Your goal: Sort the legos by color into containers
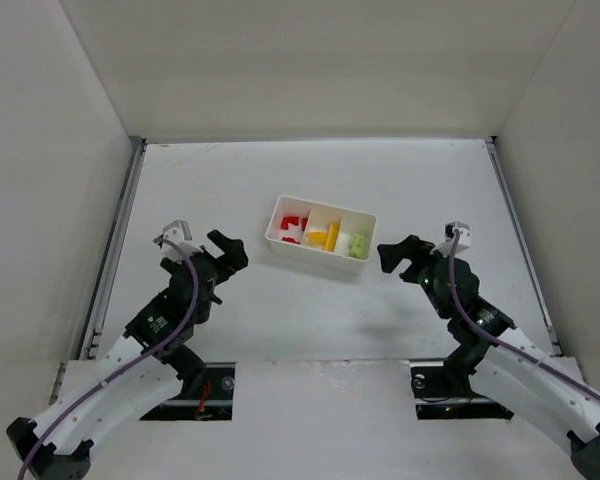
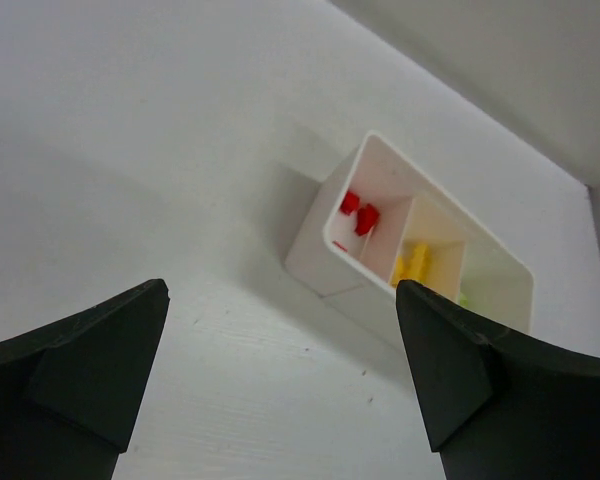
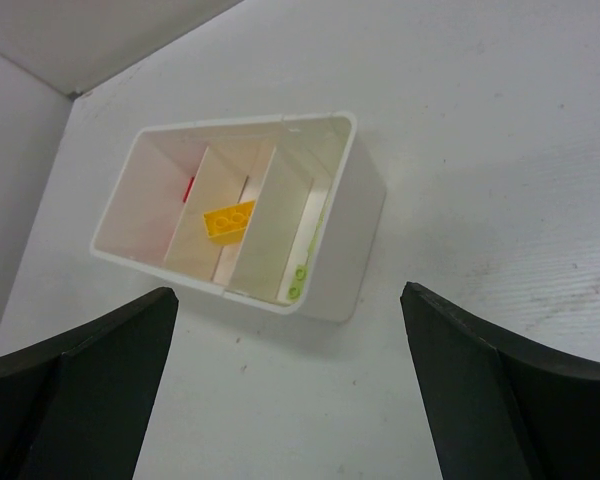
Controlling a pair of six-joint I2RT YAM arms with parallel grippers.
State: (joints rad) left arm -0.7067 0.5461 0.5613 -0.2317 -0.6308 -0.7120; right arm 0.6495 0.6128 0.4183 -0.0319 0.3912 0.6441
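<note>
Closest to me are the two arms, and both are still moving, short of the tray. The left gripper [image 1: 223, 265] has its jaws spread as wide as they go with nothing between them. The right gripper [image 1: 400, 262] is the same, wide open and empty. Each one hangs just off its own end of the white tray [image 1: 305, 252], not touching it.

The tray sits mid-table [image 1: 280, 330], a bit skewed. The red legos [image 1: 294, 228] are in the left compartment, the yellow-orange ones [image 1: 325, 236] in the middle and the pale green ones [image 1: 357, 243] in the right. I can't spot a loose brick anywhere on the table, so I'd say the sort is basically done.

If so, all that's left is backing out cleanly. I'd lift each arm up and away instead of sweeping sideways, since that tray looks light and one bump on a corner could tip bricks over those thin dividers. It's also worth checking under the arms for strays.
</note>
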